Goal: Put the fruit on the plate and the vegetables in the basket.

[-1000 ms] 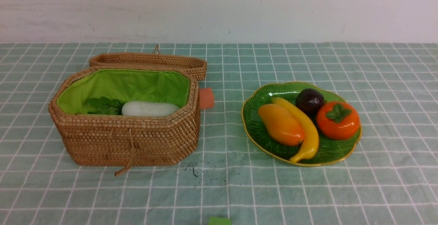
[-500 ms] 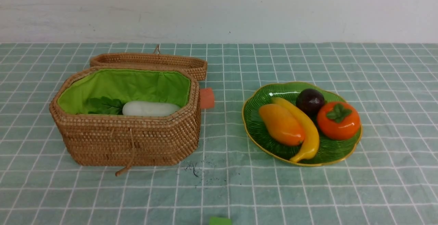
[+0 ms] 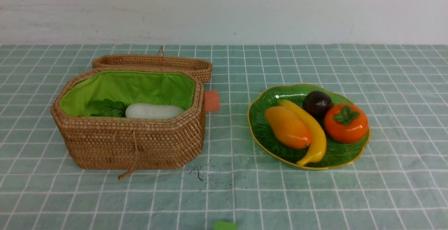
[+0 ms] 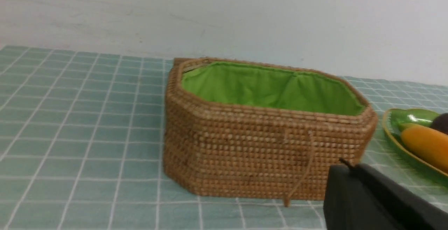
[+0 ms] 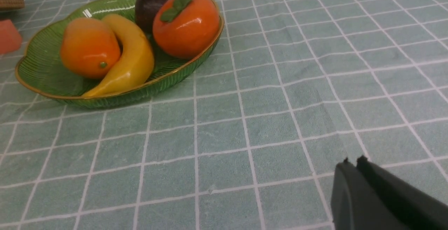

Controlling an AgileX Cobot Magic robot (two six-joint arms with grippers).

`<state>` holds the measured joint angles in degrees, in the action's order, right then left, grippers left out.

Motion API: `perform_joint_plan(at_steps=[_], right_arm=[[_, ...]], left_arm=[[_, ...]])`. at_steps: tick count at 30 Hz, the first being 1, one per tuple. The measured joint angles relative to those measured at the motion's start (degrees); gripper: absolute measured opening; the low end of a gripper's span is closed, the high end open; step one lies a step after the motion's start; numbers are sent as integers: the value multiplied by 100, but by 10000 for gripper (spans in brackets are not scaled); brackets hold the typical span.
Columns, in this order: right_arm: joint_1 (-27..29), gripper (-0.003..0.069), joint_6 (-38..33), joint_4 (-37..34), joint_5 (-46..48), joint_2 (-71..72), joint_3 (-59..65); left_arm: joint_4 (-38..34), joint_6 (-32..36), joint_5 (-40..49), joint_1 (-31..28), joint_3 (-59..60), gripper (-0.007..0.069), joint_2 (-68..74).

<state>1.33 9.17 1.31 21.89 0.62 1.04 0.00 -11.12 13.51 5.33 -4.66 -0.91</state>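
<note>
Although four fruits already lie on the plate (image 3: pixel 266 142), the sorting cannot be called finished from what shows. The banana (image 3: pixel 309 132), mango (image 3: pixel 287 126), persimmon (image 3: pixel 345 123) and mangosteen (image 3: pixel 316 103) all rest together in the green dish, which sits toward the right side of the table (image 3: pixel 385 195), about midway between its near and far edges. The basket (image 3: pixel 133 146) stands toward the left side with its lid (image 3: pixel 154 63) thrown back toward the far edge, and a white radish (image 3: pixel 154 111) with its leaves lies inside on the green lining. A carrot and an eggplant are not visible anywhere; they may be hidden below the basket wall, so I cannot judge whether the job is complete. A small orange block (image 3: pixel 211 100) sits just beside the basket's right end, and a green block (image 3: pixel 225 225) lies at the near edge.

Neither arm appears in the front view. Each wrist view shows only a dark piece of its own tool, the left tool (image 4: pixel 371 198) and the right tool (image 5: pixel 378 195); both hang clear of everything, apparently holding nothing, the left one shut and the right one barely parted.
</note>
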Motion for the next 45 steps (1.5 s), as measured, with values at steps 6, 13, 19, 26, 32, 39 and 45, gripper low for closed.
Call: perform_joint_plan(at_steps=[6, 13, 19, 26, 32, 39, 45], right_arm=[[14, 22, 0, 0, 0, 0, 0], [27, 36, 0, 0, 0, 0, 0], [27, 46, 0, 0, 0, 0, 0], [27, 52, 0, 0, 0, 0, 0], [27, 58, 0, 0, 0, 0, 0], [27, 69, 0, 0, 0, 0, 0], [27, 78, 0, 0, 0, 0, 0]], left_arm=[[-336, 42, 567, -286, 616, -13, 0], [-336, -215, 846, -286, 643, -13, 0], [-336, -213, 851, -286, 643, -13, 0], [-336, -218, 851, -286, 643, -13, 0], [-336, -218, 851, -286, 643, -13, 0], [-336, -218, 851, -286, 643, -13, 0], [-336, -218, 851, -286, 643, -9, 0]])
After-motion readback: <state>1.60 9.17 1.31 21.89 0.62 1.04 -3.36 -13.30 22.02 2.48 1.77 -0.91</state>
